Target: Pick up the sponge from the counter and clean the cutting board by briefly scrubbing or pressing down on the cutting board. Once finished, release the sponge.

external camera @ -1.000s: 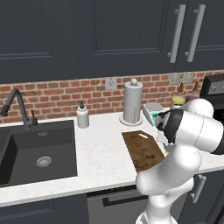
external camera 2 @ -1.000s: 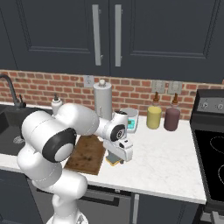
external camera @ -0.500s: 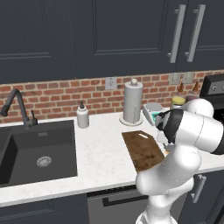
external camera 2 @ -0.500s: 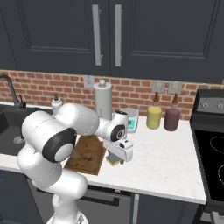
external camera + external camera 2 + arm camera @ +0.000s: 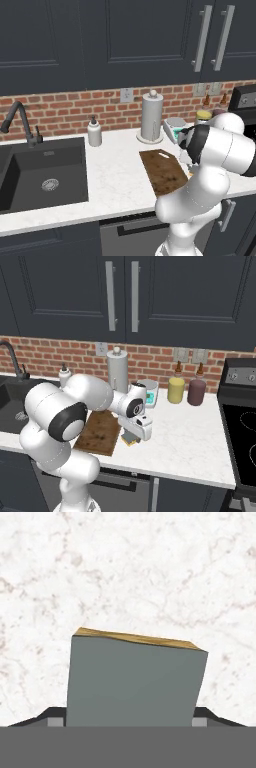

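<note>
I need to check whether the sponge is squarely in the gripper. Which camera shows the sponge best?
The hand view: the sponge is large and close, grey scrub face toward the camera, a yellow edge behind, a finger on each side, over the counter. The right base view shows a small yellow corner under the hand.

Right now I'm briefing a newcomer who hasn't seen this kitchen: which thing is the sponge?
Find the dark wooden cutting board on the white counter. Just off its right edge, under the gripper, sits the sponge: a small block, yellow body with grey top, far smaller than the board.
</note>
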